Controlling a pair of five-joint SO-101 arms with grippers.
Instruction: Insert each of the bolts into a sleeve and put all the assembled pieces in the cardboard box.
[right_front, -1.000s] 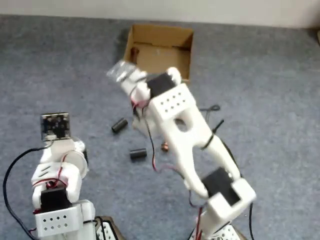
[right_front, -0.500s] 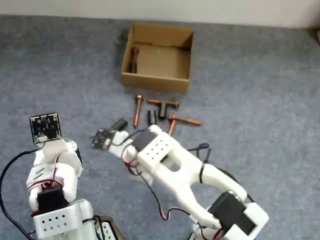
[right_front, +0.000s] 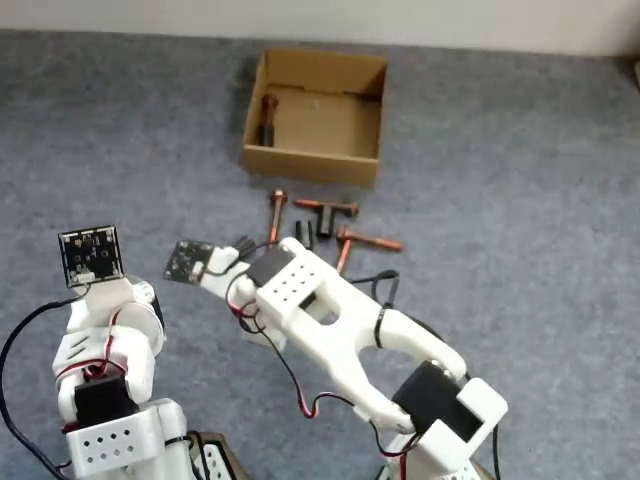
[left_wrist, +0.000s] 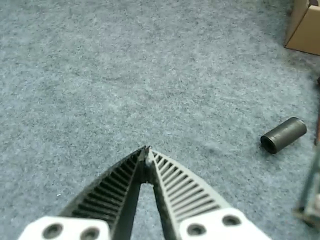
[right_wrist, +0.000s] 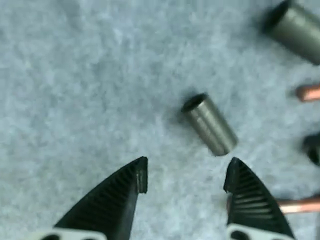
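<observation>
Right gripper (right_wrist: 186, 175) has swung back from the brown cardboard box (right_front: 310, 160) and now sits low over the grey carpet (right_front: 520, 150), jaws spread. A short dark grey metal sleeve (right_wrist: 209, 125) lies just ahead of its tips. Left gripper (left_wrist: 146, 152) is pressed together, unmoved. One assembled bolt-and-sleeve piece (right_front: 267, 118) is inside the box.

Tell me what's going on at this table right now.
The right tool is open, poised over a loose sleeve. The left tool is shut and empty, off to the side. One assembled piece lies in the box. Several bolts and other sleeves lie loose in front of it.
</observation>
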